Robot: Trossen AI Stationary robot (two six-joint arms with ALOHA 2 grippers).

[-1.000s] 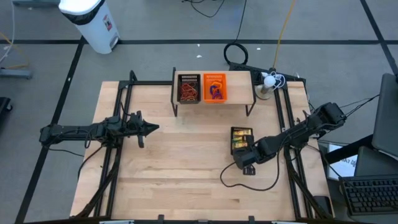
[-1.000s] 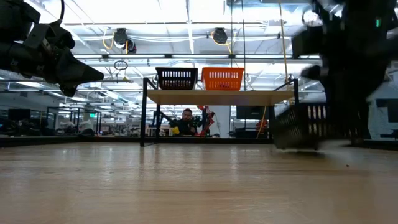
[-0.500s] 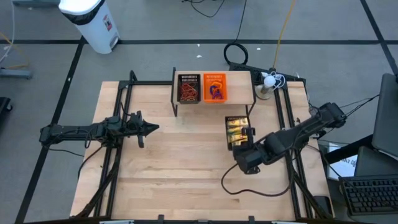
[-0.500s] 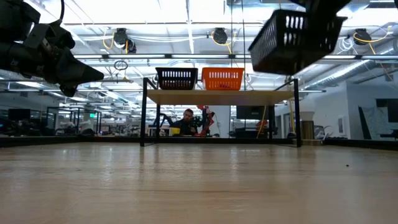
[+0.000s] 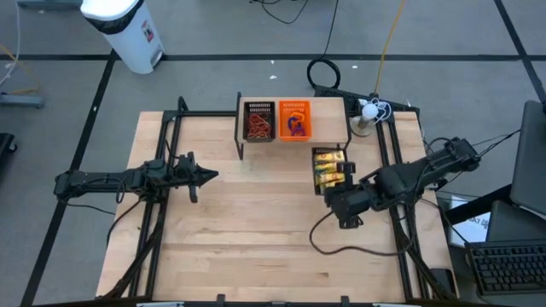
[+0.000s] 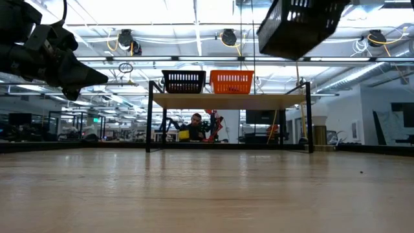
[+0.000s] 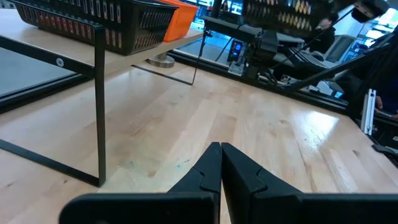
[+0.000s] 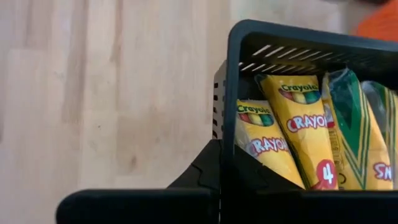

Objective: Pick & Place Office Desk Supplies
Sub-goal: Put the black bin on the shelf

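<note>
A black mesh tray (image 5: 328, 170) holding yellow crayon packets (image 8: 292, 134) is up in the air over the table's right half, and my right gripper (image 5: 339, 191) is shut on its near end. In the low view the tray (image 6: 297, 24) hangs tilted, high above the wood. A raised shelf (image 5: 331, 111) at the far edge carries a second black mesh tray (image 5: 259, 122) of red-brown rubber bands and an orange tray (image 5: 294, 119) with small purple and blue bits. My left gripper (image 5: 209, 176) is shut and hovers over the table's left half, touching nothing. My right gripper (image 8: 222, 163) pinches the tray's near end wall (image 8: 229, 106) just below the rim, one finger outside (image 8: 200, 171) and the other inside among the packets. It comes at the tray from the table's near right side. The tray is lifted clear and tilted.
The shelf stands on thin black legs (image 7: 99, 106) at the far edge. A lamp base and cables (image 5: 365, 119) sit at the far right corner. A black cable (image 5: 328, 247) loops on the wood below the right arm. Bare wood (image 5: 247, 222) spreads across the middle and near side.
My right gripper has lifted the black mesh tray of packets off the table and carried it up and toward the far edge, nearer the shelf. The tray stood on the wood a second ago and now hangs tilted high in the air.
</note>
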